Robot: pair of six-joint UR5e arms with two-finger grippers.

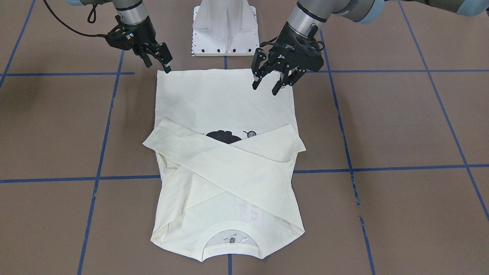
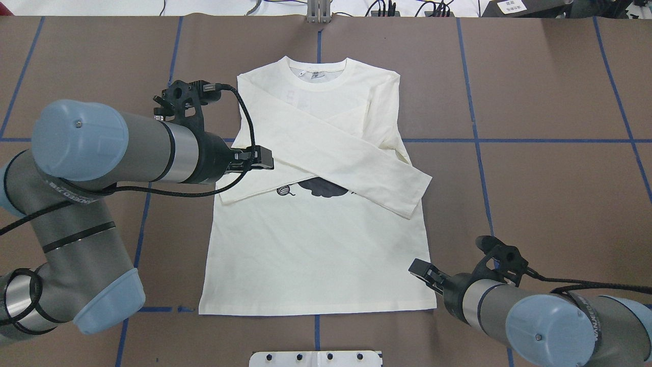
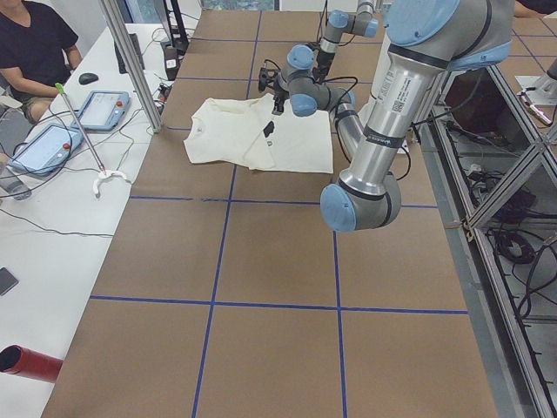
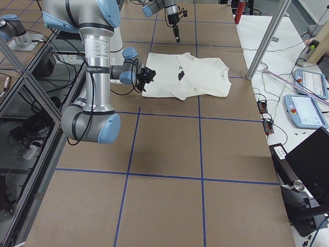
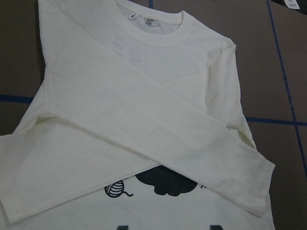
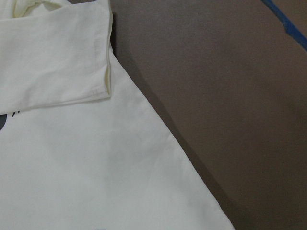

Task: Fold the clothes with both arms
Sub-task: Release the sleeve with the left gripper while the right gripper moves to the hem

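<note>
Well, starting on the robot's left side, the left arm stretched out across the brown table. The left gripper hung raised above the left part of the cloth, clear of it. Its two black fingers stood wide apart and held nothing.

Next, in the middle, the cream shirt lay flat on the table, print side up. Its ribbed collar pointed away from the robot and its straight hem sat nearest the white pedestal base. Both sleeves were folded in and crossed over the chest. The top sleeve ran from the left shoulder down to a cuff at the right edge of the body. The other sleeve passed beneath it, its cuff at the left edge. Between them only a sliver of the black cat print showed, with a small ball of yarn beside it. Blue tape lines marked the table into squares around the garment.

Finally, on the right, the right arm came in low. The right gripper sat just at the shirt's right hem corner, fingers parted and empty. I could not tell whether a fingertip touched the fabric.
</note>
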